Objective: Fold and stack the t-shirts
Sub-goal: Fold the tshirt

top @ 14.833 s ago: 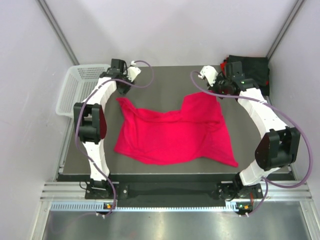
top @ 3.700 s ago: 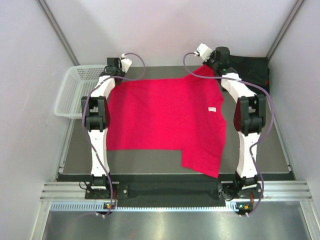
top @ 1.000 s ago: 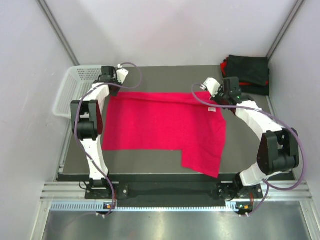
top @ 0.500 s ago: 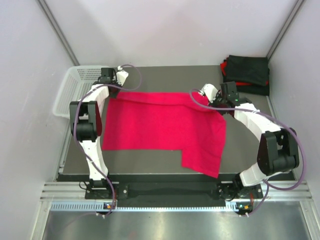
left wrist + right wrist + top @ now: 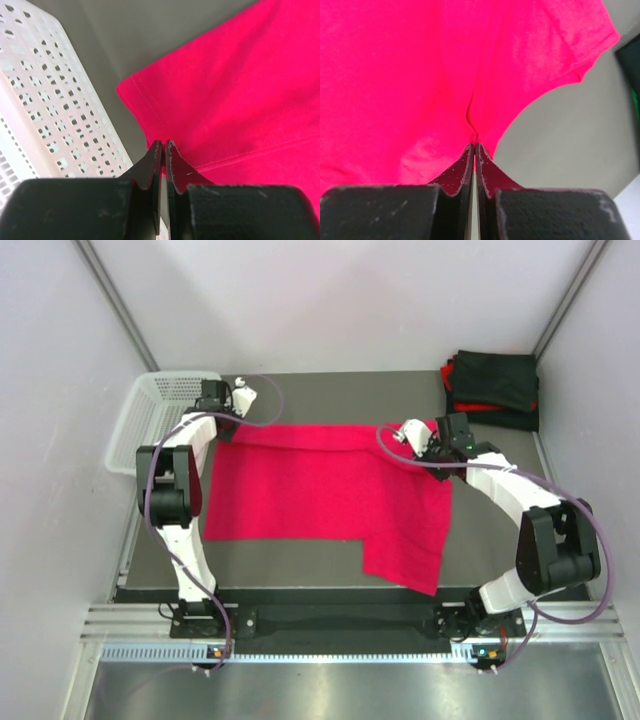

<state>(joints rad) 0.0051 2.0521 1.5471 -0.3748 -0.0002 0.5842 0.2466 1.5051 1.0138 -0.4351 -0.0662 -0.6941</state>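
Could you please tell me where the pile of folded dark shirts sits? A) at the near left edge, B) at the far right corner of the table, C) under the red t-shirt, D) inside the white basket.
B: the folded dark shirts lie at the far right corner of the table, apart from the white basket at far left and the red t-shirt spread mid-table.
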